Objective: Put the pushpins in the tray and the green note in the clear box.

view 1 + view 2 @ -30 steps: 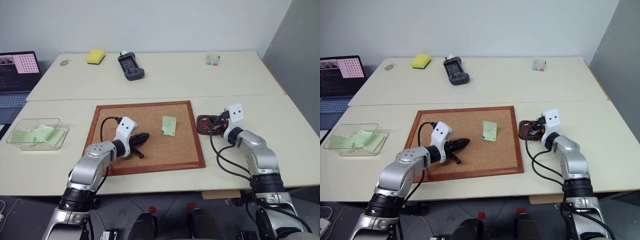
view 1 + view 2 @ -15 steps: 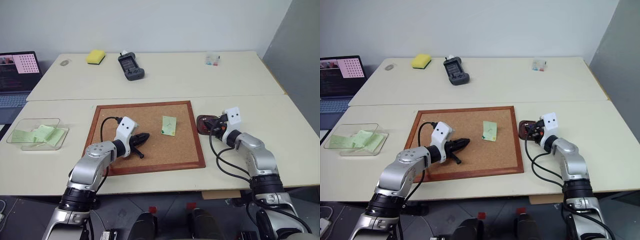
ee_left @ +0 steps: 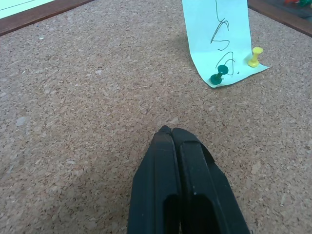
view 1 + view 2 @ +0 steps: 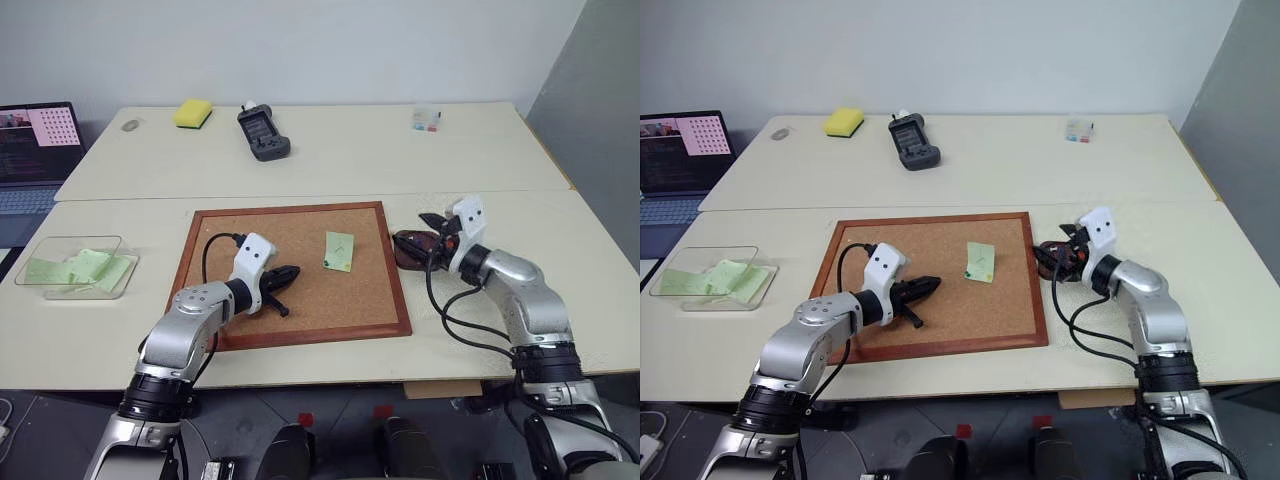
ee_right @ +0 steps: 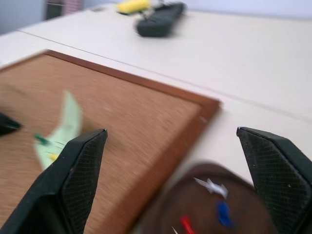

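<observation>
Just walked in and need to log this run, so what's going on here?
A two-armed robot is clearing a corkboard. Its right gripper hangs open above the tray, which holds a few pushpins. The green note is on the board with a green pin and a yellow pin at its lower corner. The left gripper is shut over the cork, short of the note. The clear box holds other green slips.

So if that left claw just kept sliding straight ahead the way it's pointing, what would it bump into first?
Probably the green note pinned to the corkboard. The shut left gripper points across bare cork toward it, a little to one side, so it might meet the note's corner with the green pushpin or just miss it.
</observation>
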Motion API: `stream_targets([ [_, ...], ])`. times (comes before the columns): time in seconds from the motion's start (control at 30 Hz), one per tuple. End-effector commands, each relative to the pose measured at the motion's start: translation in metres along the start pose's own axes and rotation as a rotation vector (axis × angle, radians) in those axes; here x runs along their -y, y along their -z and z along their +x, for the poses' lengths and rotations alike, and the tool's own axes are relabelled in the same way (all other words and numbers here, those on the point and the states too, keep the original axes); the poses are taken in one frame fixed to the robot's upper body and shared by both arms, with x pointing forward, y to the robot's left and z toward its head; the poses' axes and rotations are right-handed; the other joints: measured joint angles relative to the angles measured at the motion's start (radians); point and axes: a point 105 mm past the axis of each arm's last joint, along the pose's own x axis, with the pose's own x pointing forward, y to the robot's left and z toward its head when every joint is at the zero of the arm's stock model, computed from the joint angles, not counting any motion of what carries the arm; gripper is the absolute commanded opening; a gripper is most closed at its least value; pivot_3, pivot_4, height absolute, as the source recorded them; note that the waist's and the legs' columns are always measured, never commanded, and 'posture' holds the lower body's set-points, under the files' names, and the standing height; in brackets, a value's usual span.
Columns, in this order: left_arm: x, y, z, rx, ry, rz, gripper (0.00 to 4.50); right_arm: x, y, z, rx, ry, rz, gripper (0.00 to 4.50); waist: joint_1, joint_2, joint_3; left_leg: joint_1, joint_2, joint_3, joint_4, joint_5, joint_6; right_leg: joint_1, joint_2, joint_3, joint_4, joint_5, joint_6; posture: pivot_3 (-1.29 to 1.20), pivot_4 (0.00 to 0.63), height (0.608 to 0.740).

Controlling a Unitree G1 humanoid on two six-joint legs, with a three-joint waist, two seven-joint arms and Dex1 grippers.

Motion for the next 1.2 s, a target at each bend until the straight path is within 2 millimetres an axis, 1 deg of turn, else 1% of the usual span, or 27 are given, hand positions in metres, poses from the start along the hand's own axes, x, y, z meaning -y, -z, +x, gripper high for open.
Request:
stream_targets([
  [0.03,0.002,0.024,0.002,-0.093,0.003,-0.025,0.0,-0.037,-0.019,0.008,0.037,-0.249,-0.112,4.46,0.0,0.0,0.0,0.0,0.0,0.0,0.0,0.0,0.0,0.0,0.0,0.0,0.0,0.0,0.0,0.0,0.15,0.74],
  [0.13,0.002,0.024,0.003,-0.094,0.006,-0.024,0.0,-0.046,-0.011,0.016,0.012,-0.304,-0.174,4.46,0.0,0.0,0.0,0.0,0.0,-0.001,0.0,0.0,0.0,0.0,0.0,0.0,0.0,0.0,0.0,0.0,0.15,0.74],
  [0.2,0.002,0.024,0.003,-0.094,0.008,-0.022,0.0,-0.057,-0.006,0.02,0.009,-0.373,-0.183,4.46,0.0,0.0,0.0,0.0,0.0,0.0,0.0,0.0,0.0,0.0,0.0,0.0,0.0,0.0,0.0,0.0,0.15,0.74],
  [0.3,0.0,0.023,0.001,-0.094,0.004,-0.019,0.0,-0.072,-0.003,0.024,0.019,-0.459,-0.146,4.46,0.0,0.0,0.0,0.0,0.0,0.0,0.0,0.0,0.0,0.0,0.0,0.0,0.0,0.0,0.0,0.0,0.15,0.74],
  [0.43,-0.001,0.022,0.0,-0.096,-0.002,-0.018,0.0,-0.083,0.006,0.028,0.001,-0.519,-0.098,4.46,0.001,0.0,0.0,0.0,0.0,-0.003,0.0,0.0,0.0,0.0,0.0,-0.001,0.0,0.0,0.0,0.0,0.15,0.74],
  [0.6,0.001,0.025,-0.002,-0.102,0.002,-0.023,0.0,-0.083,0.021,0.04,-0.025,-0.484,-0.045,4.46,0.0,0.0,0.0,0.0,0.0,-0.007,0.0,0.0,0.0,0.0,0.0,-0.001,0.0,0.0,0.0,0.0,0.15,0.74],
  [0.9,0.001,0.022,0.0,-0.103,0.005,-0.017,0.0,-0.075,0.028,0.061,-0.028,-0.4,0.016,4.46,0.0,0.0,0.0,0.0,0.0,-0.008,0.0,0.0,0.0,0.0,0.0,-0.002,0.0,0.0,0.0,0.0,0.15,0.74],
  [0.97,0.002,0.022,0.001,-0.102,0.008,-0.017,0.0,-0.074,0.029,0.064,-0.032,-0.394,0.018,4.1,0.0,0.0,0.0,0.0,0.0,-0.008,0.0,0.0,0.0,0.0,0.0,-0.002,0.0,0.0,0.0,0.0,0.15,0.74],
  [1.0,0.003,0.022,0.001,-0.102,0.009,-0.018,0.0,-0.073,0.03,0.065,-0.035,-0.385,0.024,4.05,0.0,0.0,0.0,0.0,0.0,-0.008,0.0,0.0,0.0,0.0,0.0,-0.002,0.0,0.0,0.0,0.0,0.15,0.74],
  [1.03,0.003,0.022,0.001,-0.103,0.01,-0.018,0.0,-0.072,0.031,0.066,-0.044,-0.381,0.03,3.74,0.0,0.0,0.0,0.0,0.0,-0.008,0.0,0.0,0.0,0.0,0.0,-0.001,0.0,0.0,0.0,0.0,0.15,0.74],
  [1.2,0.005,0.024,0.0,-0.107,0.012,-0.023,0.0,-0.069,0.039,0.068,-0.083,-0.372,0.009,2.6,-0.001,0.0,0.0,0.0,0.0,-0.008,0.0,0.0,0.0,0.0,0.0,-0.001,0.0,0.0,0.0,0.0,0.15,0.74],
])
